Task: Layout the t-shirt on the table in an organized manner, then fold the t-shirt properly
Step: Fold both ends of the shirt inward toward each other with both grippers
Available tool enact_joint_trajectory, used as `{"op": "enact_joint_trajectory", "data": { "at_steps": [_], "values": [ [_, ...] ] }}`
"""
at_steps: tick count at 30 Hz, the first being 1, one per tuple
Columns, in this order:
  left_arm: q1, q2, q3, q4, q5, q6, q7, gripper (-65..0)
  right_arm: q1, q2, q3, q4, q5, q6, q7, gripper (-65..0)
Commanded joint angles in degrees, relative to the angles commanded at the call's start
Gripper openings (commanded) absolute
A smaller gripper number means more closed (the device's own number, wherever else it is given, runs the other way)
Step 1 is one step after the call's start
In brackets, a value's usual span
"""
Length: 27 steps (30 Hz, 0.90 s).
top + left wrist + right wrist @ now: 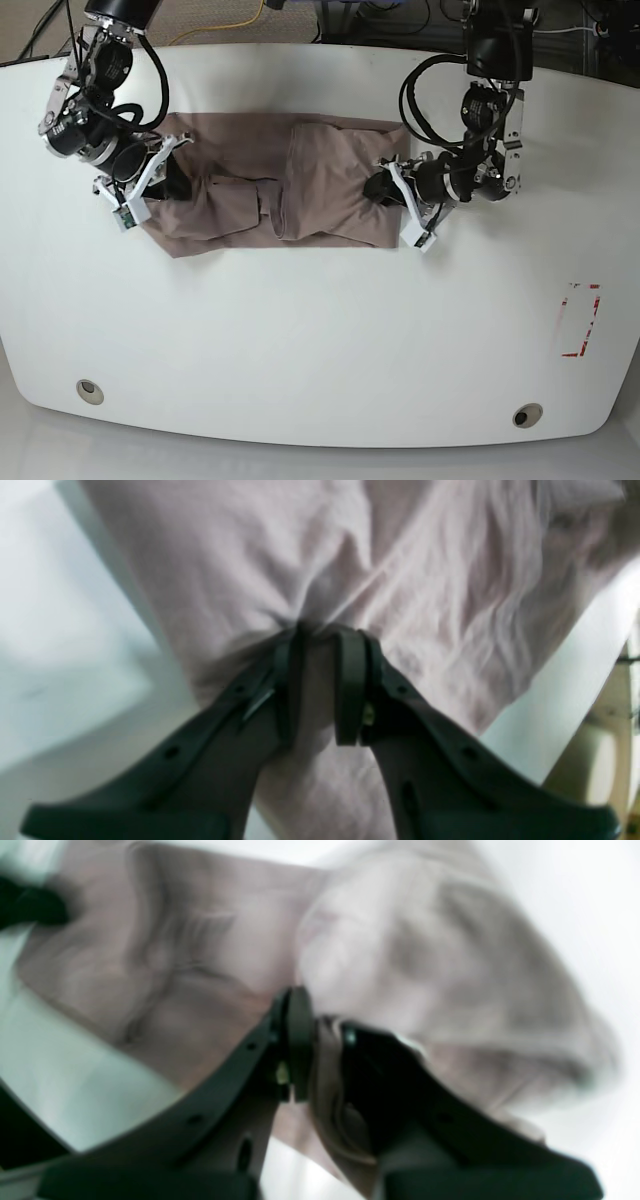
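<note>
**Both grippers clamped on opposite ends of the t-shirt**

Left gripper (320, 680), seen from its wrist camera, has its two dark fingers drawn close together with a bunch of fabric pinched between them; creases fan out across the cloth from the pinch point. In the base view this gripper (385, 188) sits at the edge of the t-shirt (275, 190) nearest the red tape outline (578, 320).

The right gripper (320, 1040) is likewise narrowed on a fold of cloth, which hangs down between its fingers in the blurred wrist view. In the base view it (160, 180) grips the opposite end of the t-shirt, the end farthest from the red tape.

The t-shirt lies stretched between the two grippers on the white table (300, 340), toward the far edge of the tabletop. It is a mauve-brown band, wrinkled, with overlapping folds bunched near its middle. Two round grey grommets (89, 390) sit near the table's front edge, well apart from the t-shirt.
</note>
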Motion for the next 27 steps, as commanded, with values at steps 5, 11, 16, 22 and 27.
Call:
{"op": "enact_joint_trajectory", "data": {
  "at_steps": [5, 11, 16, 22, 27],
  "values": [
    [-1.93, 2.55, 3.25, -4.31, 0.00, 1.58, -2.46, -54.6, 0.00, -2.55, -2.99, 1.49, 0.00, 0.00, 0.00, -62.1],
    [-1.93, 3.16, 6.68, -8.97, -0.35, 5.10, -7.47, -54.6, 0.35, -7.65, -5.54, 1.67, 0.00, 0.00, 0.00, -62.1],
    [-1.93, 3.69, 6.86, -9.58, -0.44, 5.27, -7.56, -54.6, 0.53, -10.29, -6.95, 1.67, -0.18, 0.00, 0.00, -62.1],
    [-1.93, 3.96, 6.86, -9.49, -0.44, 5.27, -7.56, -54.6, 1.41, -10.90, -7.74, 1.32, -0.26, 0.00, 0.35, -62.1],
    [-1.93, 3.96, 6.77, -9.41, -0.44, 5.19, -7.56, -54.6, 1.67, -10.90, -8.44, 1.32, -0.26, 0.00, 1.23, -61.7]
  ]
}}
